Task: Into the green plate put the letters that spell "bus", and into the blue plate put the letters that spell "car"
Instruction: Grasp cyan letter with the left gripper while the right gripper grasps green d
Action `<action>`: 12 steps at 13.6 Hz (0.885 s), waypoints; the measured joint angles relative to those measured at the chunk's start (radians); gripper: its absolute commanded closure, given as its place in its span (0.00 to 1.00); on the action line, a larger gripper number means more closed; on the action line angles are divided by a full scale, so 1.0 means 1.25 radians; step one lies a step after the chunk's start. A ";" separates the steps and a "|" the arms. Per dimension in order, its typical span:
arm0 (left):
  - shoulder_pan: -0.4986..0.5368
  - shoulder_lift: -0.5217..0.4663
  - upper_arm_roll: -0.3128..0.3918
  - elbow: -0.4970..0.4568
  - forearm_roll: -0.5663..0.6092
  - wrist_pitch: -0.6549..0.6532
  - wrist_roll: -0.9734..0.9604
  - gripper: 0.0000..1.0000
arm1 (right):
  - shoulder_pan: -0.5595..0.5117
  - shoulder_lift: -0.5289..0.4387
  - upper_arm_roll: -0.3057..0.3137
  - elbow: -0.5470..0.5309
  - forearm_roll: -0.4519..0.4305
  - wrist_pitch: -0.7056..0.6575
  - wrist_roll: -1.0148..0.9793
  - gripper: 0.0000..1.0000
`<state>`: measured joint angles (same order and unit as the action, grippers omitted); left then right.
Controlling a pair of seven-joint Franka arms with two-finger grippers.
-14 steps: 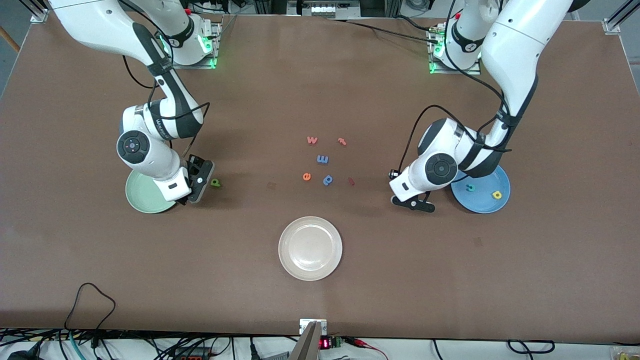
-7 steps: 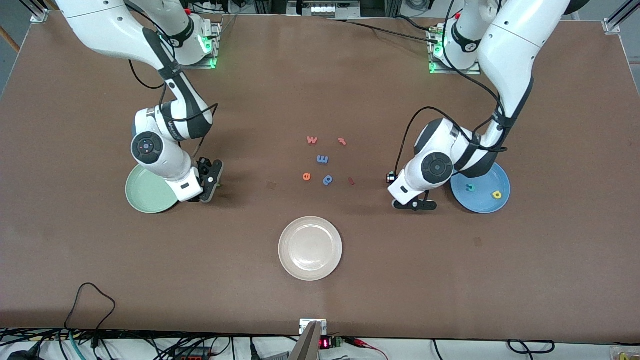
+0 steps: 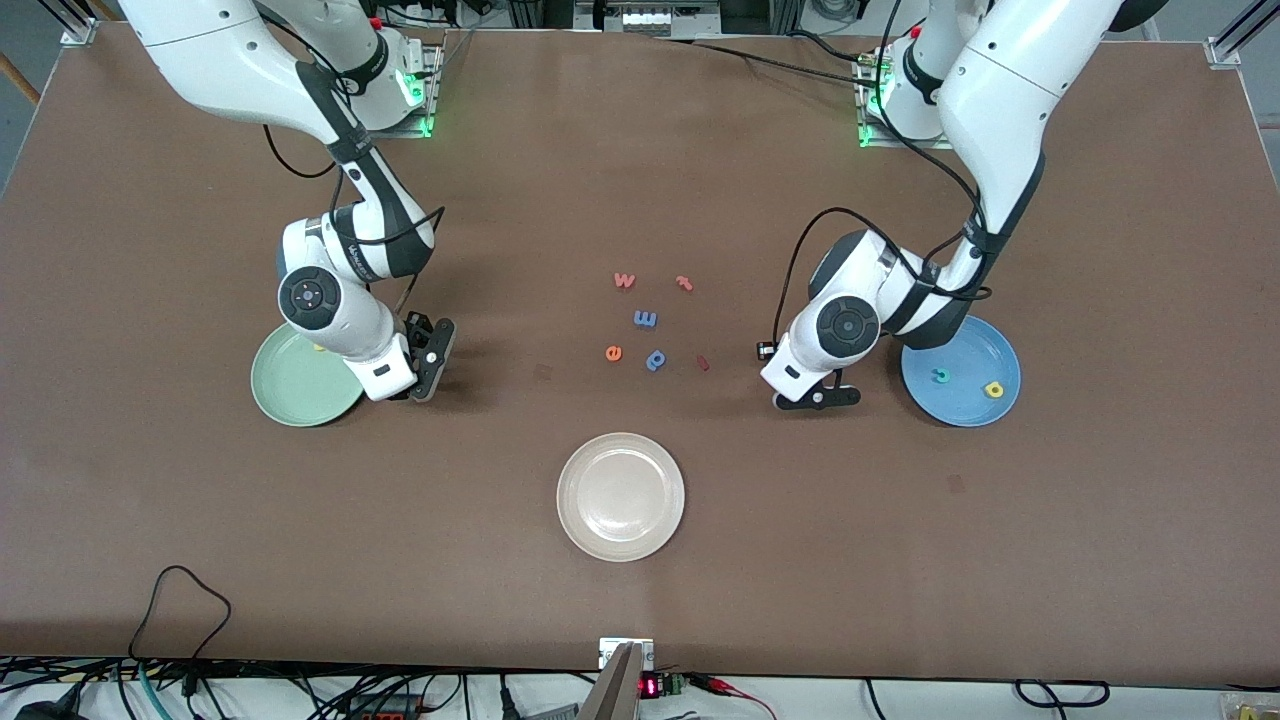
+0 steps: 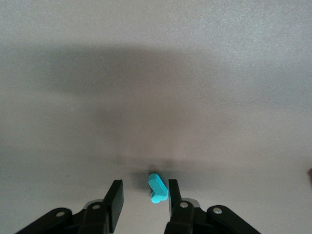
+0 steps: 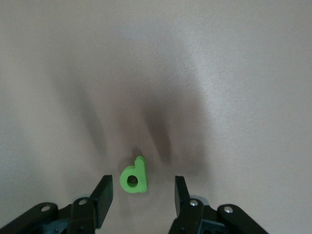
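My right gripper (image 5: 143,189) is coming down open over the table with the olive-green b letter (image 5: 134,178) lying flat below its fingers, nearer one finger and touching neither. In the front view this gripper (image 3: 428,362) sits beside the green plate (image 3: 290,392) and hides the letter. My left gripper (image 4: 145,191) is open around a teal r letter (image 4: 157,189), which rests against one finger with a gap to the other. In the front view it (image 3: 815,396) is low over the table next to the blue plate (image 3: 965,345), which holds a teal c (image 3: 940,376) and a yellow a (image 3: 993,390).
Loose letters lie mid-table: an orange w (image 3: 624,281), a red t (image 3: 684,283), a blue m (image 3: 646,319), an orange e (image 3: 613,352), a blue p (image 3: 655,360), a small red letter (image 3: 702,363). A cream-white plate (image 3: 620,497) sits nearer the front camera.
The right gripper has slid from the green plate's edge over the green letter, hiding it in the front view. The left gripper has moved away from the blue plate toward mid-table.
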<state>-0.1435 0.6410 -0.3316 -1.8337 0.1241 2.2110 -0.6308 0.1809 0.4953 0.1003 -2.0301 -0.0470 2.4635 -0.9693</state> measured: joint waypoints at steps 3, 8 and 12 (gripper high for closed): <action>0.000 0.001 0.000 -0.022 0.000 0.036 -0.004 0.62 | 0.003 0.010 0.000 -0.009 0.000 0.016 0.001 0.42; 0.000 0.001 0.000 -0.025 0.000 0.041 -0.007 0.82 | 0.010 0.013 0.000 -0.027 0.000 0.034 0.005 0.41; 0.000 0.001 -0.001 -0.025 0.000 0.044 -0.007 0.98 | 0.010 0.013 0.000 -0.030 0.000 0.040 0.005 0.53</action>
<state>-0.1441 0.6424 -0.3325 -1.8645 0.1241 2.2658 -0.6394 0.1932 0.5120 0.1004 -2.0676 -0.0470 2.5129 -0.9629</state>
